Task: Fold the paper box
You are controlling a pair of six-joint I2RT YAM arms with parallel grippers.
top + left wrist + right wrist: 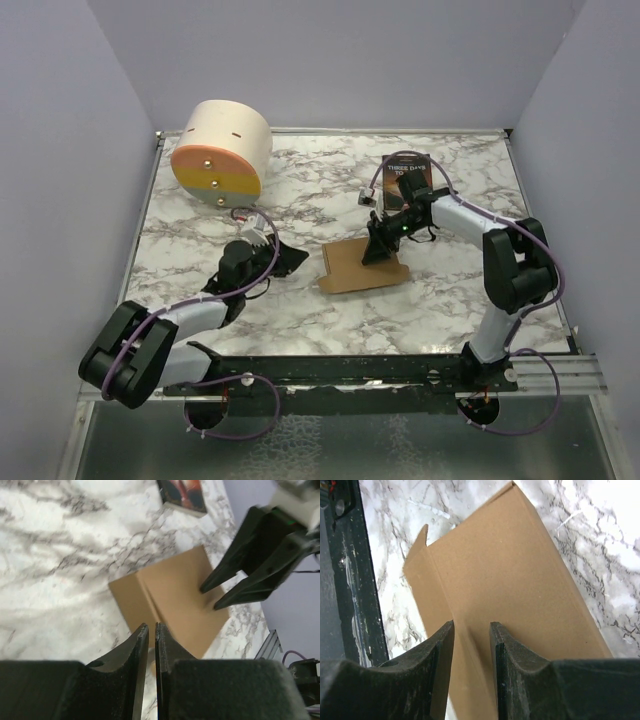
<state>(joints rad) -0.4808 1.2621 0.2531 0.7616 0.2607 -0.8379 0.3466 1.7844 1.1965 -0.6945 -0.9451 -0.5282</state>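
The paper box stands on the marble table as a brown cardboard box with raised sides, a crease and a small flap at one edge. My right gripper stands open with its fingertips down on the box's right part. In the right wrist view, the right gripper has only the cardboard under its parted tips. My left gripper hangs just left of the box without touching it. In the left wrist view, the left gripper has its jaws a narrow slit apart with nothing between them. That view also shows the box and the right gripper.
A dark-covered book lies behind the box near the right arm. A big cream cylinder with an orange-yellow face stands at the back left. A black rail runs along the near edge.
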